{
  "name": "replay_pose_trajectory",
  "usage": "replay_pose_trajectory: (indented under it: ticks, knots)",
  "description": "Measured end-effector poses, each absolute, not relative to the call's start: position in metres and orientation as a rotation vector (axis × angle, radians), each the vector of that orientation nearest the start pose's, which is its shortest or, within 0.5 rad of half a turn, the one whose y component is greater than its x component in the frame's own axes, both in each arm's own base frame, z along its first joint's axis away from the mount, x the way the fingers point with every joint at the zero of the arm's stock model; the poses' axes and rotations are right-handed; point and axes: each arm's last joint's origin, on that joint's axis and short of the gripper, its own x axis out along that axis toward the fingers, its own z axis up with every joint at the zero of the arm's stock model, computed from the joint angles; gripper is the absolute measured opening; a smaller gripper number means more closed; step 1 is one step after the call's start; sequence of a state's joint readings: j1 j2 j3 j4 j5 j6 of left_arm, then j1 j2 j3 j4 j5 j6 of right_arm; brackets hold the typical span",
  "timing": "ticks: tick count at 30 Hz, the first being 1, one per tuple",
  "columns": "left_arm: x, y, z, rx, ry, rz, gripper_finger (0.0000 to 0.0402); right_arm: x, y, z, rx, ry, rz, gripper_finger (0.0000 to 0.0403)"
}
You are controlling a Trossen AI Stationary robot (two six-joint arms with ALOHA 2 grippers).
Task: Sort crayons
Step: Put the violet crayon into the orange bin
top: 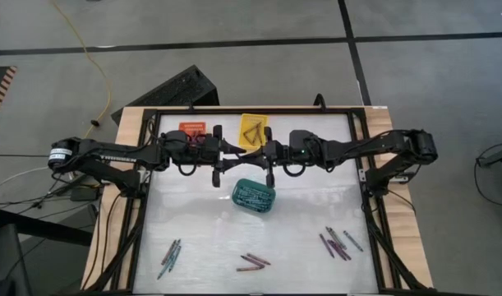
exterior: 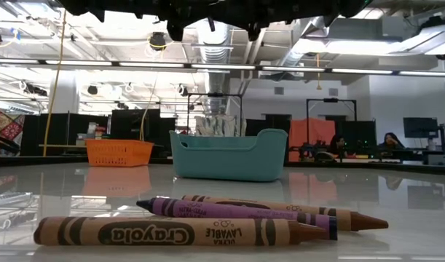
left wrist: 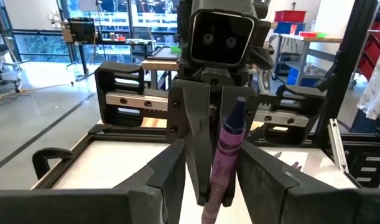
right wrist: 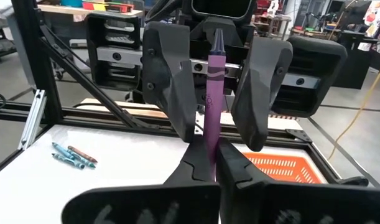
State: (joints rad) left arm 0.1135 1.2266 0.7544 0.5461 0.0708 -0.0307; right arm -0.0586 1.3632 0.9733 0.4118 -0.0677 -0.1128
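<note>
My two grippers meet high above the table's middle. My right gripper [right wrist: 213,163] [top: 255,154] is shut on a purple crayon [right wrist: 211,93], which also shows in the left wrist view [left wrist: 226,149]. My left gripper [left wrist: 211,160] [top: 234,154] is open; its fingers [right wrist: 171,81] stand on either side of the crayon's free end without touching it. Loose crayons lie near the table's front edge: teal-grey ones [top: 170,256], brown-red ones [top: 252,261] and purple ones [top: 337,242]. My right gripper pinches the purple crayon's wrapped shaft [right wrist: 211,146] between its two fingers. The crayon runs along the fingers and sticks out past their tips toward my left gripper. It is lifted clear of the table, high above it.
A teal basket [top: 255,196] stands at mid-table just below the grippers. An orange basket [top: 193,129] and a yellow basket [top: 255,131] stand at the far edge. A black frame [top: 148,164] borders the white table top. Three crayons [exterior: 171,233] lie close to the low camera.
</note>
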Motion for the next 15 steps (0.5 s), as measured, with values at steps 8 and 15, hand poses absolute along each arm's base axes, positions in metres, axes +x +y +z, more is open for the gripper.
replay_pose_trajectory:
  ticks: [8,15]
  knots:
    - [0.2710,0.0288,0.3047,-0.001,-0.111,0.041,0.0125,0.3112,-0.0160,0.3262,-0.114,-0.022,0.019,0.0000]
    - [0.2709,0.0287,0.3052,-0.003,-0.117,0.039,0.0125,0.3112,-0.0160,0.3258,-0.114,-0.017,0.020,0.0000]
